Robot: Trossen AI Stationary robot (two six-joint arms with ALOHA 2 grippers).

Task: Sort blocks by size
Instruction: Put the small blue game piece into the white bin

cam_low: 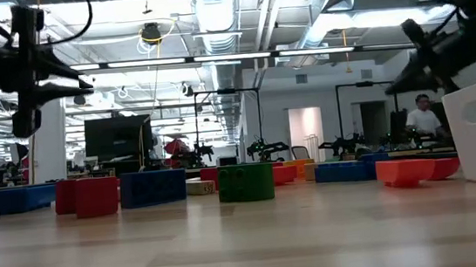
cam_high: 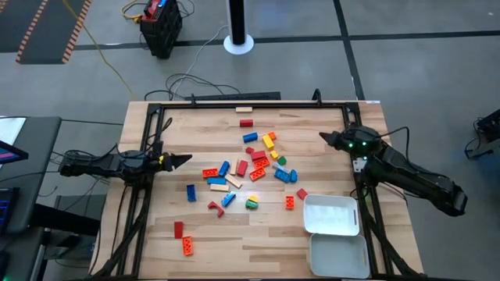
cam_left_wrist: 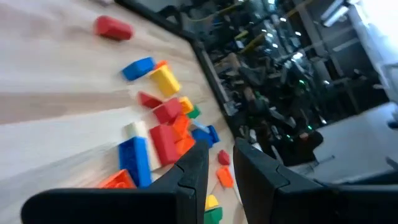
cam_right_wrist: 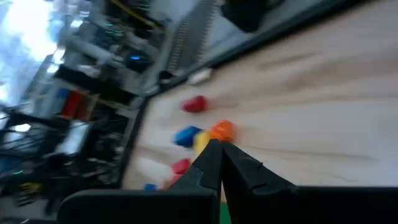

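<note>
1. I judge the sort has not started: the blocks (cam_high: 250, 168) lie scattered over the middle of the surface (cam_high: 195, 125), and both white trays at its near right corner look bare.
2. My left end effector (cam_high: 186, 158) hangs at the left edge, pointing inward. In the left wrist view its fingers (cam_left_wrist: 193, 168) stand a little apart with nothing between them.
3. Just beyond it lie an orange block (cam_high: 210, 173) and a blue one (cam_high: 223, 168), at the left side of the main cluster. A lone blue block (cam_high: 191, 193) sits nearer me, and a red (cam_high: 178, 229) and an orange (cam_high: 187, 246) lie well apart toward the near left corner.
4. At the far edge, a tan block (cam_high: 244, 110) and a red one (cam_high: 247, 122) lie close to the rail, so a reach there leaves little room behind them.
5. The cluster itself is tight, with several blocks touching. I judge the next move calls for picking a loose outlier first, with fingers spread wider than now.
6. My right end effector (cam_high: 323, 137) hovers at the right edge, its fingers pressed together and empty in the right wrist view.
7. The upper tray (cam_high: 331, 215) rests on the surface, with an orange block (cam_high: 290, 202) and a red one (cam_high: 301, 193) just beside its left side. The lower tray (cam_high: 339, 256) sits at the near edge.
8. Open surface lies on both sides of the cluster, enough for either arm to approach.
</note>
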